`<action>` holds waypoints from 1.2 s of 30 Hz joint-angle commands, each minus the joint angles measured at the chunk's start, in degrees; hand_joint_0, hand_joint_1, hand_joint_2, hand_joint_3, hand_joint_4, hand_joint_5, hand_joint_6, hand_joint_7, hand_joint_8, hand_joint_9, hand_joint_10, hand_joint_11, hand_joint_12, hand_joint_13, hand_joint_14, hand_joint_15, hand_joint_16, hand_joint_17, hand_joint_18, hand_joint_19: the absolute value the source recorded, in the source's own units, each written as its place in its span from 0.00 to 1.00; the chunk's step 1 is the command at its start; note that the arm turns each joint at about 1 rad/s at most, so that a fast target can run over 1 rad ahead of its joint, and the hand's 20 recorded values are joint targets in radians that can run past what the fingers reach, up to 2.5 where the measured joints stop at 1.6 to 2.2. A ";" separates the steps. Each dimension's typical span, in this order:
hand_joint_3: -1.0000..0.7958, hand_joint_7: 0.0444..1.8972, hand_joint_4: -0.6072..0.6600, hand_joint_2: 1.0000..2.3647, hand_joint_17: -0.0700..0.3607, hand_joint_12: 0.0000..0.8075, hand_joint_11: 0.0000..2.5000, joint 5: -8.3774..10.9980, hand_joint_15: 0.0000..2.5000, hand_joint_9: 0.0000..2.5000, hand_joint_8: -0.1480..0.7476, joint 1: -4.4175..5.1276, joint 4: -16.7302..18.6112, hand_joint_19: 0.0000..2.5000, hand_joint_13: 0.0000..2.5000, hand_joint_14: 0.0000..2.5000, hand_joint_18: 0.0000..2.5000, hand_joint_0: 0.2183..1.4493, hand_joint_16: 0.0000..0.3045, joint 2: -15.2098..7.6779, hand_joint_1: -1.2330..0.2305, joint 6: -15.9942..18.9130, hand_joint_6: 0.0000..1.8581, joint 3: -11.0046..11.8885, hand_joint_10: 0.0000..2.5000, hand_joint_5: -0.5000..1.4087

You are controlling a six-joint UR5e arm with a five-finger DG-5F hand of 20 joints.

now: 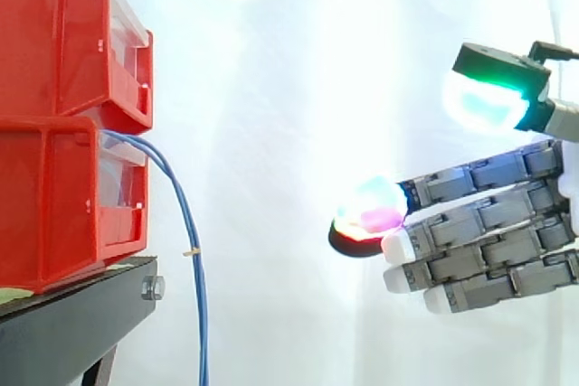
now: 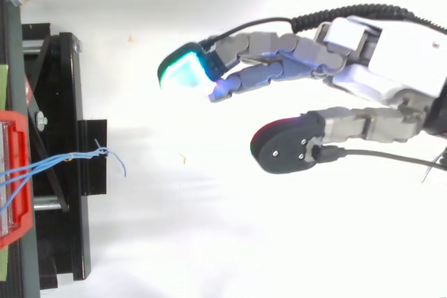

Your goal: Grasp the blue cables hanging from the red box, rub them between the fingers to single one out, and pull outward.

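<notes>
- Side view: we find the hand (image 1: 488, 232) out in open air before the white curtain (image 1: 289, 61). Its fingers are stretched nearly straight toward the work and hold nothing, so we call it open and empty.
- Its glowing fingertips (image 1: 371, 208) point at the blue cables (image 1: 185, 223), but a wide stretch of bare curtain lies between them. The two are well apart, with no contact.
- The cables leave the front of the lower of two stacked red bins (image 1: 54, 133). They arch over and hang down past the edge of the black stand (image 1: 81, 305), running out at the bottom of the frame. A small pale tie (image 1: 191, 251) sits partway down them.
- From the top view, we see the blue cables (image 2: 63, 162) fan out of the red bins (image 2: 15, 172) and gather at a knot (image 2: 100, 151) just past the stand, with one loose end curling beyond. The hand (image 2: 391, 47) sits well off to the other side.
- Our reading of progress is that no step is done. The grasp is not yet made, and the rubbing to single out one cable and the outward pull both remain.
- We cannot tell from the side how many cables hang there; the top view suggests several.
</notes>
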 commanded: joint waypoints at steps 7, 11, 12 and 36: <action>0.30 0.40 0.63 0.00 0.41 0.47 0.23 0.89 0.22 0.15 0.47 0.86 5.92 0.21 0.23 0.01 0.20 0.21 0.16 -3.95 0.38 -0.78 0.27 0.42 0.01 0.14; 0.30 0.40 0.64 0.00 0.41 0.47 0.23 1.68 0.21 0.15 0.48 1.21 6.00 0.20 0.21 0.01 0.19 0.21 0.16 -3.95 0.38 -3.68 0.27 1.12 0.01 0.14; 0.30 0.40 0.64 0.00 0.41 0.47 0.23 1.77 0.20 0.14 0.48 1.21 6.53 0.19 0.19 0.01 0.18 0.21 0.16 -4.30 0.37 -4.74 0.27 1.39 0.01 0.14; 0.30 0.40 0.65 0.00 0.42 0.44 0.06 1.51 0.06 0.09 0.45 0.51 11.81 0.06 0.02 0.00 0.00 0.22 0.16 -13.36 0.41 -6.76 0.27 7.71 0.00 0.15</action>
